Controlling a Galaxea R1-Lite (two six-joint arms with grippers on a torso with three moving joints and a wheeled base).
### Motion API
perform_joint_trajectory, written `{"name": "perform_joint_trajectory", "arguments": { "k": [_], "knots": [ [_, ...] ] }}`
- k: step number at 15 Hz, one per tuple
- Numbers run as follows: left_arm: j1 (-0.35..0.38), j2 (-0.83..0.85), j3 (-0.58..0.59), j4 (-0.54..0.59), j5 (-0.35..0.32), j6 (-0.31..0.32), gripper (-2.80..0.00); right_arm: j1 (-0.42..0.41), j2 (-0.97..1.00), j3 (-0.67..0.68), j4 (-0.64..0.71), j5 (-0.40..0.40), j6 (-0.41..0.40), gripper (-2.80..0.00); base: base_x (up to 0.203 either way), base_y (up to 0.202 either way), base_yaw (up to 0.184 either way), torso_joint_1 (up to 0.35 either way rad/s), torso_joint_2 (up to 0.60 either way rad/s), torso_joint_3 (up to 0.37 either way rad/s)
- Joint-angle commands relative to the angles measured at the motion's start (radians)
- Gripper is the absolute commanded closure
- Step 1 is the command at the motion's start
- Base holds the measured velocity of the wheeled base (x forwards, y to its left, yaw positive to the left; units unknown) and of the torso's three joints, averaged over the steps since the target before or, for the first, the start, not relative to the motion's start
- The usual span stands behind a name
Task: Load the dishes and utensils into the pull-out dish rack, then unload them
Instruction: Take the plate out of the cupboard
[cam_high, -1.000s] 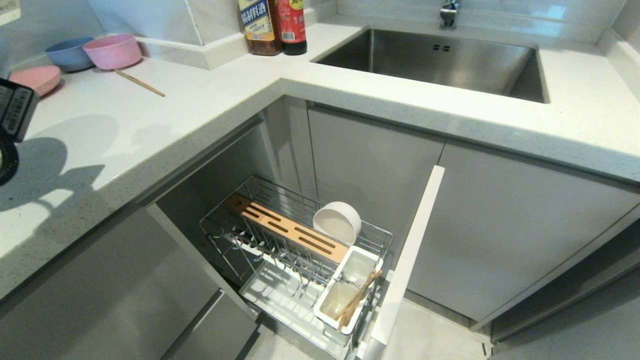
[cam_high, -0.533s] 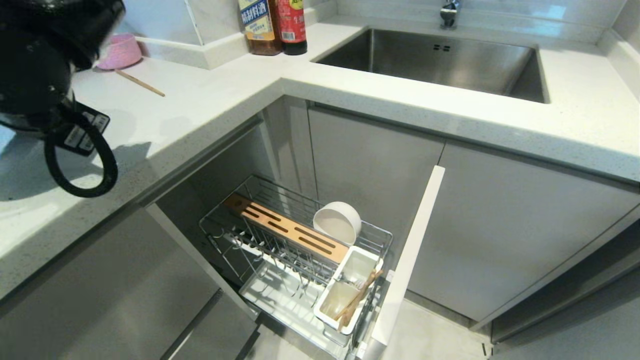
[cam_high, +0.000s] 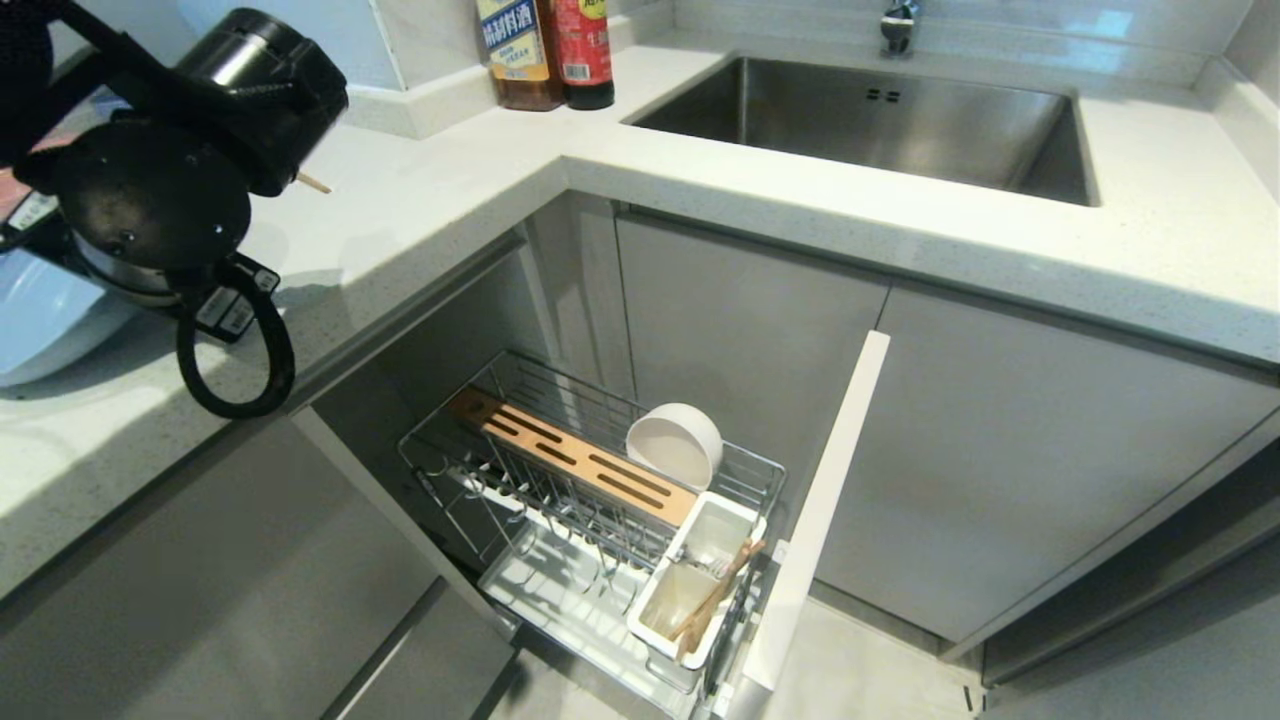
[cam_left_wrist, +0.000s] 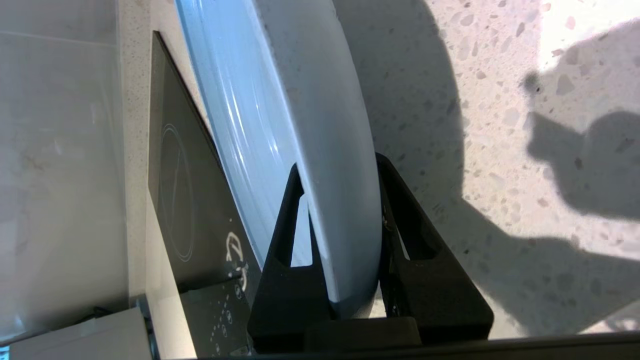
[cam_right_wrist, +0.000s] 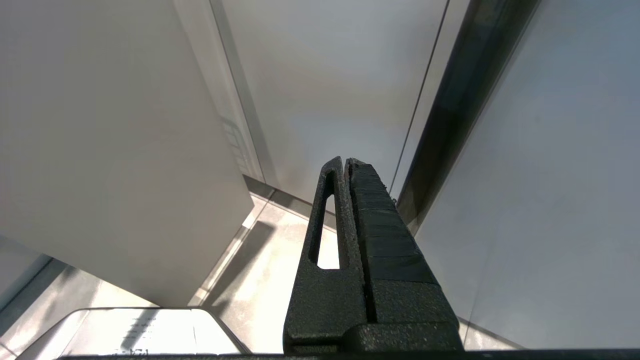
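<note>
The pale blue plate (cam_left_wrist: 300, 100) is held face up over the speckled counter, its rim clamped in my left gripper (cam_left_wrist: 339, 165). In the head view that plate (cam_high: 40, 320) shows at the far left edge under my black left arm (cam_high: 150, 200). The pull-out dish rack (cam_high: 450, 440) stands open below the counter. The cream bowl (cam_high: 675, 445) lies tipped in it beside the wooden strip (cam_high: 570, 460). Chopsticks (cam_high: 715, 600) lean in the white utensil cup (cam_high: 655, 605). A wooden stick's tip (cam_high: 312, 182) peeks out on the counter behind the arm. My right gripper (cam_right_wrist: 345, 161) hangs shut and empty by the cabinets.
The rack's narrow white cabinet front (cam_high: 820, 520) sticks out to the right of the basket. A steel sink (cam_high: 870, 120) and two bottles (cam_high: 545, 50) sit at the back. A black glass hob (cam_left_wrist: 175, 200) lies beside the plate. A cable loop (cam_high: 235, 350) hangs from the left arm.
My left arm has swung in from the left edge and rightward over the counter, carrying the blue plate into view. It now covers the pink and blue bowls at the back left.
</note>
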Motion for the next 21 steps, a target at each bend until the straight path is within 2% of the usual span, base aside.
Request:
{"name": "perform_joint_trajectory", "arguments": {
  "k": [1,10,11,17,21],
  "knots": [
    [0.000,0.009,0.000,0.006,0.008,-0.001,0.00,0.000,0.000,0.002,0.000,0.000,0.000,0.00,0.000,0.000,0.000,0.000,0.00,0.000],
    [0.000,0.003,0.000,-0.003,0.016,-0.007,0.00,0.000,0.000,0.002,0.000,0.000,0.000,0.00,0.000,0.000,0.000,0.000,0.00,0.000],
    [0.000,0.000,0.000,0.004,0.016,-0.007,-2.80,0.000,0.000,0.002,0.000,0.000,0.000,0.00,0.000,0.000,0.000,0.000,0.00,0.000],
    [-0.008,-0.018,0.000,-0.026,0.011,-0.008,-2.80,0.000,0.000,0.002,0.000,0.000,0.000,0.00,0.000,0.000,0.000,0.000,0.00,0.000],
    [-0.064,-0.066,0.000,-0.218,-0.021,-0.007,-2.80,0.000,0.000,0.001,0.000,0.000,0.000,0.00,0.000,0.000,0.000,0.000,0.00,0.000]
  ]
}}
